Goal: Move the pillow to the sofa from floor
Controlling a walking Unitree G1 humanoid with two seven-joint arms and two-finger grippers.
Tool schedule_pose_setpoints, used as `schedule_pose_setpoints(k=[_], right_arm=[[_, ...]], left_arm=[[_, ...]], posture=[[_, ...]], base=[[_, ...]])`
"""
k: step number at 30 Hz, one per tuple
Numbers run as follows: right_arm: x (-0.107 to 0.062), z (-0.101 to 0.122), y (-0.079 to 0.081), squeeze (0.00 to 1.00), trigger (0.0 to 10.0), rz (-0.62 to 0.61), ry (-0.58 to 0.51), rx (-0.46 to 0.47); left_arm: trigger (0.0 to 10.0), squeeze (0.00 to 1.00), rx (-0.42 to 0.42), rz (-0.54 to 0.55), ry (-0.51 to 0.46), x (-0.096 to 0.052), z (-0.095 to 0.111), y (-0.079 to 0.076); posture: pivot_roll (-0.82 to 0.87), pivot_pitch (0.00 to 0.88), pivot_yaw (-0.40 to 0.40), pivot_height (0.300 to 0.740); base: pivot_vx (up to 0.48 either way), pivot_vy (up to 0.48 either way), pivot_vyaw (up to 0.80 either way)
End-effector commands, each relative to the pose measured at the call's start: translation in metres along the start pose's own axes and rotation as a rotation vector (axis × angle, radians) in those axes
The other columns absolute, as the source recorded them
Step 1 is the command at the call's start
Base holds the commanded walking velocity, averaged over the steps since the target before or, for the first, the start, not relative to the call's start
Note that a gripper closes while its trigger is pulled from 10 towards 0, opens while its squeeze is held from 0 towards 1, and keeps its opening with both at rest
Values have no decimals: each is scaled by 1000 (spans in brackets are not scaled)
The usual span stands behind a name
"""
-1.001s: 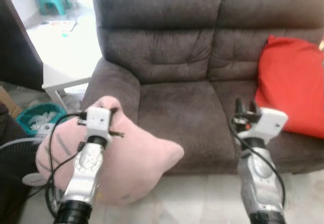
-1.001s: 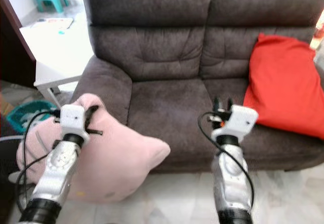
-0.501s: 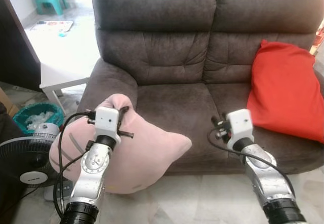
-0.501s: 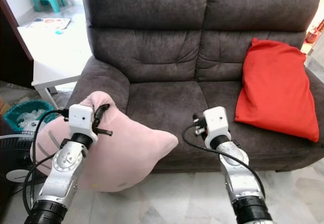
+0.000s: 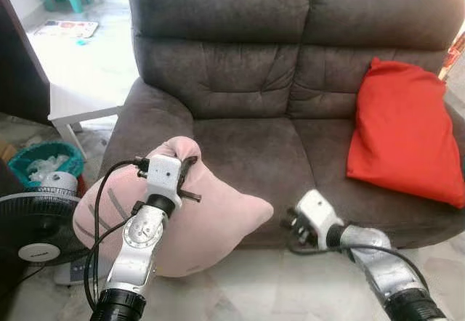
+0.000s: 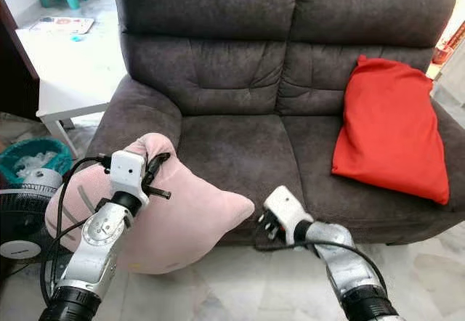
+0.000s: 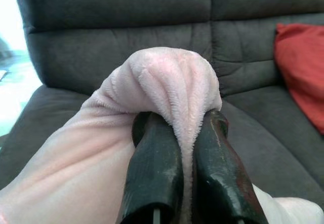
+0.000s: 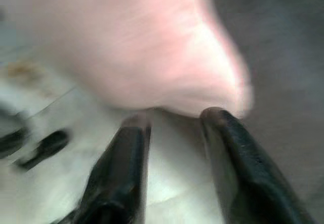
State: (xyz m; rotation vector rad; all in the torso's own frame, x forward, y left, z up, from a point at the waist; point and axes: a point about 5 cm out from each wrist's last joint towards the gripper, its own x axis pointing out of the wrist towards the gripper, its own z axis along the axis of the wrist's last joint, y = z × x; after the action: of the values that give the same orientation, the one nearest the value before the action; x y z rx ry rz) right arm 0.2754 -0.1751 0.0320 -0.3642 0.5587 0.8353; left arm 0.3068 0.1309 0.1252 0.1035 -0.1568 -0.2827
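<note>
A soft pink pillow [image 5: 218, 223] hangs in front of the left end of the dark grey sofa [image 5: 247, 147], its lower part below seat height. My left gripper [image 5: 186, 173] is shut on a bunched fold at the pillow's top; in the left wrist view the pink pillow [image 7: 172, 82] bulges out over both black fingers [image 7: 152, 168]. My right gripper [image 5: 289, 226] is low by the sofa's front edge and points at the pillow's right corner. In the right wrist view its fingers [image 8: 126, 158] stand open, with the pillow's corner [image 8: 202, 72] just beyond the tips, blurred.
A red cushion [image 5: 403, 132] leans on the sofa's right seat. A standing fan [image 5: 33, 223], a teal basket [image 5: 40, 165] and a white low table [image 5: 76, 103] stand to the left. The sofa's left and middle seat is bare. Pale tiled floor [image 5: 290, 292] lies below.
My right arm has dropped from seat height and swung left toward the pillow's corner. The left gripper still holds the pillow at about the same place. The camera has tilted slightly.
</note>
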Motion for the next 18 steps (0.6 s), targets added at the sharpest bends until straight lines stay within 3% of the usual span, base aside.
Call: schedule_pose_setpoints(k=[1, 2, 3, 7, 8, 9, 18], right_arm=[[1, -7, 6, 592, 10000, 48, 28, -16], [5, -11, 9, 749, 10000, 51, 40, -3], [7, -12, 10, 1000, 10000, 45, 44, 0], [9, -11, 5, 1000, 10000, -8, 47, -6], [9, -11, 5, 918, 10000, -14, 47, -10], [9, -8, -1, 0, 10000, -59, 45, -18], [8, -11, -10, 0, 10000, -110, 66, -22]], left_arm=[[10000, 0, 7, -69, -151, 11, 35, -10], [10000, 0, 9, -124, -153, 13, 38, -17], [10000, 0, 10, -143, -151, 13, 38, -19], [10000, 0, 4, -221, -140, 14, 40, -27], [10000, 0, 4, -229, -136, 13, 40, -27], [10000, 0, 11, -259, -122, 12, 38, -30], [10000, 0, 20, -334, -108, 12, 38, -37]], posture=[[155, 0, -111, 740], [157, 0, -112, 740], [158, 0, -112, 740], [158, 0, -112, 740], [157, 0, -110, 740], [156, 0, -109, 740], [155, 0, -106, 740]], base=[[0, 0, 0], [0, 0, 0], [0, 0, 0], [0, 0, 0], [0, 0, 0], [0, 0, 0], [0, 0, 0]])
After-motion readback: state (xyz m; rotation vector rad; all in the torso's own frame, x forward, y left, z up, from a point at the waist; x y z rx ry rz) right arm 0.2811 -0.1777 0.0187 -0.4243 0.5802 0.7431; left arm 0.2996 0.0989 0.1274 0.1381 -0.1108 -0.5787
